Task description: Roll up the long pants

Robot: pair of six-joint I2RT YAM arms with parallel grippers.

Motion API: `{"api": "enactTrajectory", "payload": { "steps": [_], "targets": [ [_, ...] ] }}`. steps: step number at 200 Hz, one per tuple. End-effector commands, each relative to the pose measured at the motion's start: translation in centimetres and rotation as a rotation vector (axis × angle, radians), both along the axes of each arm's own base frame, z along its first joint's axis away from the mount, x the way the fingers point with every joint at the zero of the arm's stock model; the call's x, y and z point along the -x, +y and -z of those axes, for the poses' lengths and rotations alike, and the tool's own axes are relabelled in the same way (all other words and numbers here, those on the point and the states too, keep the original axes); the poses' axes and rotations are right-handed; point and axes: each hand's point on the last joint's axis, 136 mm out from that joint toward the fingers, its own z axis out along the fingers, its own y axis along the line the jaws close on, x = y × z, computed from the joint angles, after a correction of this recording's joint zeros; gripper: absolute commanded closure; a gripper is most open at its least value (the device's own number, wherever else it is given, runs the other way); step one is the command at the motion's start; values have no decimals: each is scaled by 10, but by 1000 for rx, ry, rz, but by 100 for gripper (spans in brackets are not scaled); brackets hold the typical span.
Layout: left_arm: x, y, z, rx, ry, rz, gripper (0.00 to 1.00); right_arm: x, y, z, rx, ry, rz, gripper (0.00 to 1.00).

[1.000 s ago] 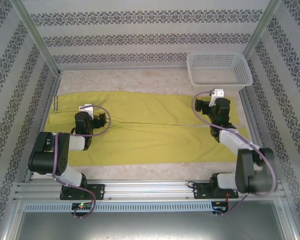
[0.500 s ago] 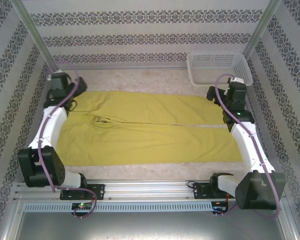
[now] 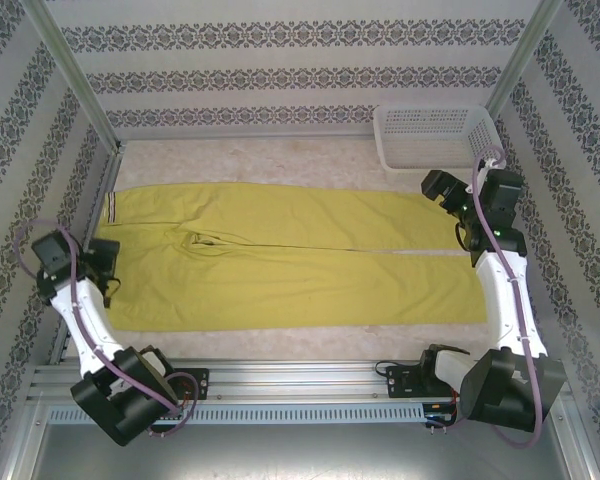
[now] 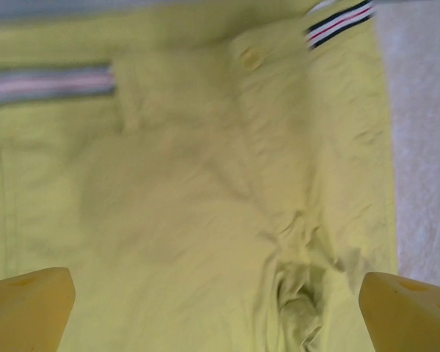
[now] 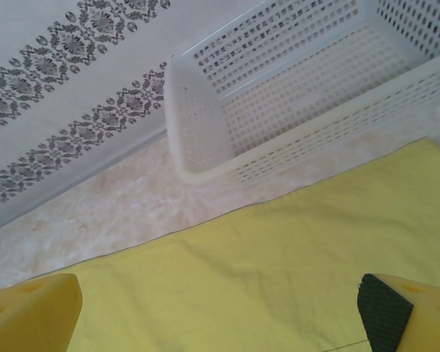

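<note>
Both claws spread wide, nothing held. L claw [image 3: 102,264] hovers over the waistband [image 3: 113,207] end of the long pants [image 3: 300,265], which lie flat; R claw [image 3: 442,188] is over the hem end, white mesh basket [image 5: 279,95] just beyond it. Pre-grasp stage imo. Next I need to drop, pinch an edge cleanly, then start the roll.

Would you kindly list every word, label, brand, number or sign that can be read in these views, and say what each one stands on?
There is no readable text in these views.
The yellow-green cloth trousers carry only a dark, white and red striped ribbon at the waistband, with no letters.
The white plastic mesh basket is unmarked on the walls that show.
The patterned wallpaper bears floral ornament, not writing.
</note>
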Motion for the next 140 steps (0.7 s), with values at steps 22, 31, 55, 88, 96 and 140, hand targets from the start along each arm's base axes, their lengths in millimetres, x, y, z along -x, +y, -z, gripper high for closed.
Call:
{"api": "enactTrajectory", "payload": {
  "steps": [22,31,55,88,96,140],
  "targets": [
    [57,-16,9,-17,142,-107,0,1,9,20,-91,51,-42,2],
    [68,-9,10,-72,189,-132,0,2,10,23,-100,54,-43,2],
    [95,3,13,-152,300,-218,0,6,12,25,-97,62,-44,2],
    [115,10,24,-138,415,-325,0,14,10,23,-70,69,-36,2],
    [108,13,31,-133,393,-325,0,15,9,23,-68,67,-32,2],
    [102,29,55,-121,427,-371,0,27,7,26,-45,91,-29,2]
  ]
}}
